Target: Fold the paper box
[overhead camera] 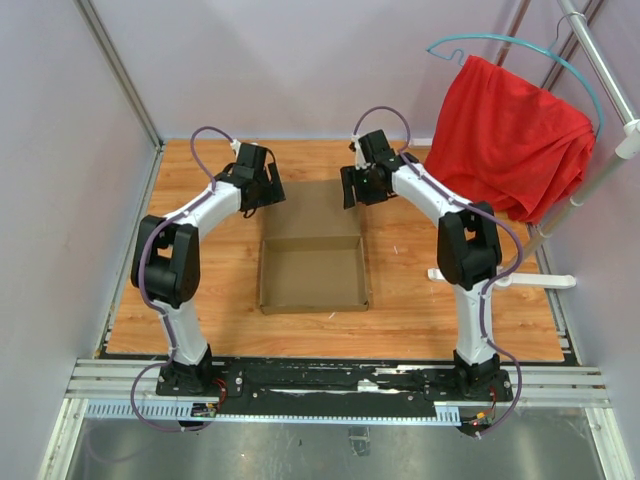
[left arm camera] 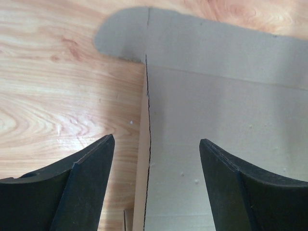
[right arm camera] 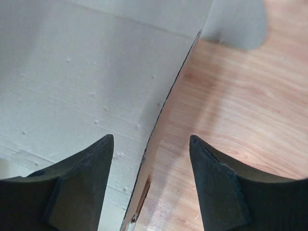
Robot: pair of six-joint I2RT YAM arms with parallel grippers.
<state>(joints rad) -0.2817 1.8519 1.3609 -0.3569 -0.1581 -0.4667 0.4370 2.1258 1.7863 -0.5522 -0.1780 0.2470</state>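
Behind paper box [overhead camera: 313,275] tray, L hand [left arm camera: 157,140] & R hand [right arm camera: 151,138] gape astride lid [overhead camera: 313,210] edges.

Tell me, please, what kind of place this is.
Probably a robot lab work cell: a wooden table closed in by plain panel walls, left arm and right arm bolted to a metal rail.

Left arm [overhead camera: 200,210], right arm [overhead camera: 430,197] extended forward; jaws spread wide.
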